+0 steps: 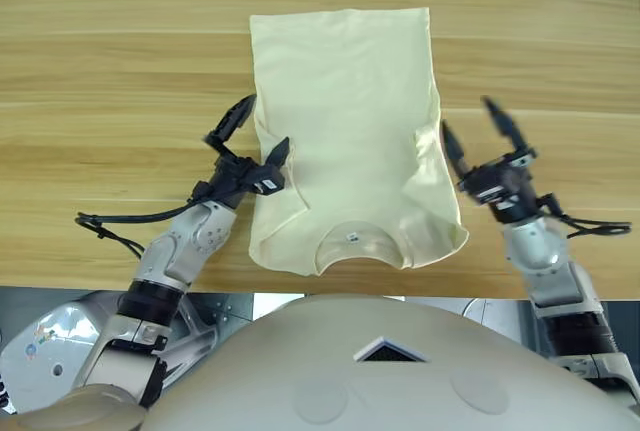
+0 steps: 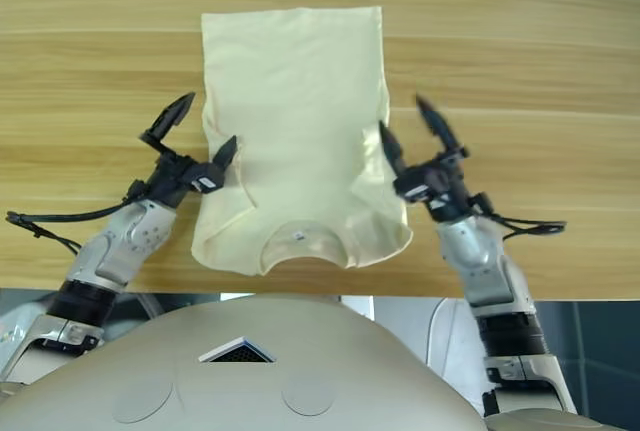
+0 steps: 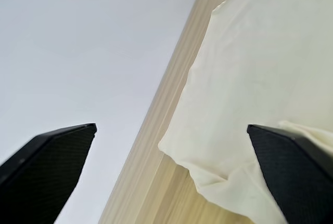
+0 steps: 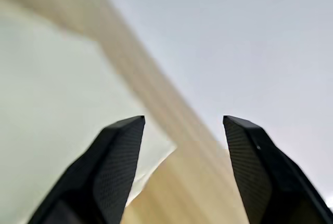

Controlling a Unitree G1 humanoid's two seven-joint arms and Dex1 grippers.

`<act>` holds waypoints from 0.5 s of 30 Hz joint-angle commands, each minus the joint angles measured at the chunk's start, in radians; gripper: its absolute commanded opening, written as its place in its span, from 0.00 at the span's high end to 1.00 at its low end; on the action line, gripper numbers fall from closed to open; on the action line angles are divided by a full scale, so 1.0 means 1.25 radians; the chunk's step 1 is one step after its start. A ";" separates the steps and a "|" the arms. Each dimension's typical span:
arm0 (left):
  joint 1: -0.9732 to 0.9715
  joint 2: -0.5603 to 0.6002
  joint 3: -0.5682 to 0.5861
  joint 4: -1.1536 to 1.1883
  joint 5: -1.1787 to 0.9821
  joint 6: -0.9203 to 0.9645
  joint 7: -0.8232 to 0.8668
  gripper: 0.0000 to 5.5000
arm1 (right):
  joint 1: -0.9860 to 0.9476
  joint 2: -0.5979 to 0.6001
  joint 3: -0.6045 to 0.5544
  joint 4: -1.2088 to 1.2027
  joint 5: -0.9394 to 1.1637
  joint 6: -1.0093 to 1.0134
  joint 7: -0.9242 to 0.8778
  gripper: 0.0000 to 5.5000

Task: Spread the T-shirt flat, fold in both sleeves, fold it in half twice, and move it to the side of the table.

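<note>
T-shirt (image 1: 345,121) between splayed left gripper (image 1: 269,121), right gripper (image 1: 466,114)

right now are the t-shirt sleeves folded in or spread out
Folded in. The T-shirt lies as a narrow rectangle with both sleeves turned over its body near the collar; it is not yet folded in half.

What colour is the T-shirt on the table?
Pale cream yellow T-shirt, plain; clearest in the left eye view.

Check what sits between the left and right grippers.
Only the T-shirt, sleeves folded in, spans the table between the left gripper and right gripper, seen in the left eye view.
</note>
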 commanded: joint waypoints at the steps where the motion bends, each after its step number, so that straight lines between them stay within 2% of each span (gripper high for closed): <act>1: -0.026 0.000 0.039 -0.018 -0.010 -0.033 0.059 0.02 | -0.030 0.025 -0.054 -0.026 0.106 0.020 0.023 0.49; 5: 0.003 0.029 0.143 -0.125 -0.075 -0.112 0.114 0.02 | -0.035 -0.100 -0.100 0.146 0.011 -0.045 0.083 0.49; 8: 0.116 0.127 0.324 -0.185 -0.160 -0.124 0.057 0.02 | 0.040 -0.252 -0.177 0.296 -0.100 -0.143 0.071 0.49; 10: 0.183 0.174 0.401 -0.181 -0.192 -0.092 -0.011 0.02 | 0.108 -0.300 -0.209 0.325 -0.152 -0.176 0.061 0.49; 12: 0.303 0.247 0.390 -0.186 -0.183 -0.079 -0.151 0.02 | 0.165 -0.327 -0.214 0.301 -0.179 -0.200 0.083 0.49; 15: 0.452 0.334 0.303 -0.279 -0.218 -0.101 -0.368 0.02 | 0.212 -0.344 -0.166 0.212 -0.195 -0.212 0.156 0.49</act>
